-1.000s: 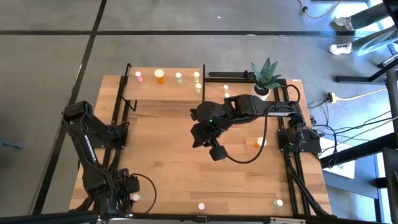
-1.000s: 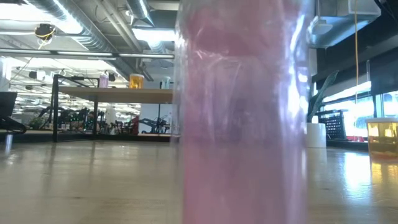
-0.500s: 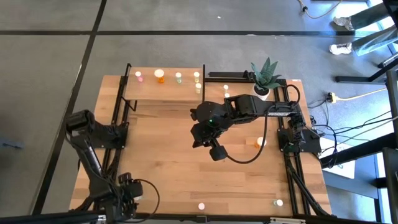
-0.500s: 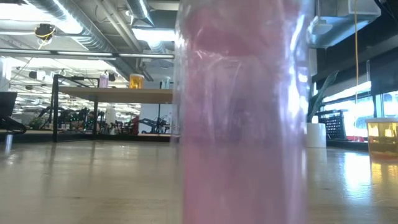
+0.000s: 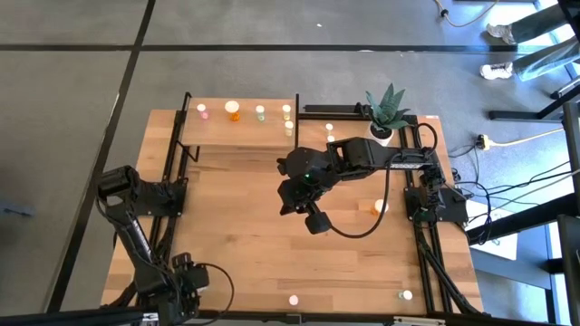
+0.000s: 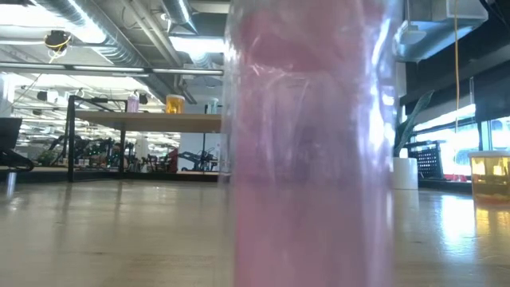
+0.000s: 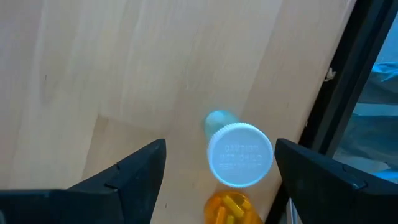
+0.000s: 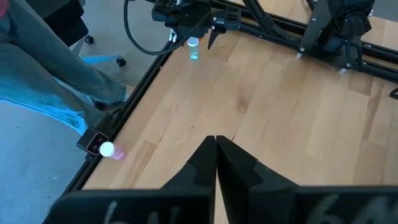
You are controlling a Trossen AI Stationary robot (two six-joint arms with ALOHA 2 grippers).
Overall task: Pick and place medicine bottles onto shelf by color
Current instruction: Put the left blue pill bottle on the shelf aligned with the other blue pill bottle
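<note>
- The left hand [image 5: 186,288] sits at the lower left of the high view, near the front edge of the surface [image 5: 245,244]. Its fingers [image 7: 134,171] stand wide apart, gripping nothing.
- In the left wrist view a bottle with a white cap [image 7: 240,155] and a bluish-green body stands upright between the two spread fingers, apart from both and nearer the right-hand one. An orange bottle [image 7: 232,208] shows just below it at the bottom edge of that frame.
- In the right wrist view the same white-capped bottle [image 8: 193,48] appears at upper centre, between the left hand's fingertips.
- The right hand [image 8: 216,146] hangs over the middle of the surface, its fingers pressed together with nothing between them.
- A pink bottle [image 8: 111,150] stands upright at the lower left of the right wrist view, by the surface's edge.
- The shelf [image 5: 240,134] stands at the upper centre of the high view, well apart from both hands, with a pink bottle [image 5: 203,111], an orange bottle [image 5: 234,110] and pale ones [image 5: 261,112] along its far edge.
- Other bottles stand singly on the surface: an orange one [image 5: 379,207] at right, a pink one [image 5: 294,300] and a pale one [image 5: 407,294] at the bottom edge.
- A potted plant [image 5: 386,113] stands at upper right, beside the shelf.
- The low view is filled by a pink bottle [image 6: 307,159] right against the lens.
</note>
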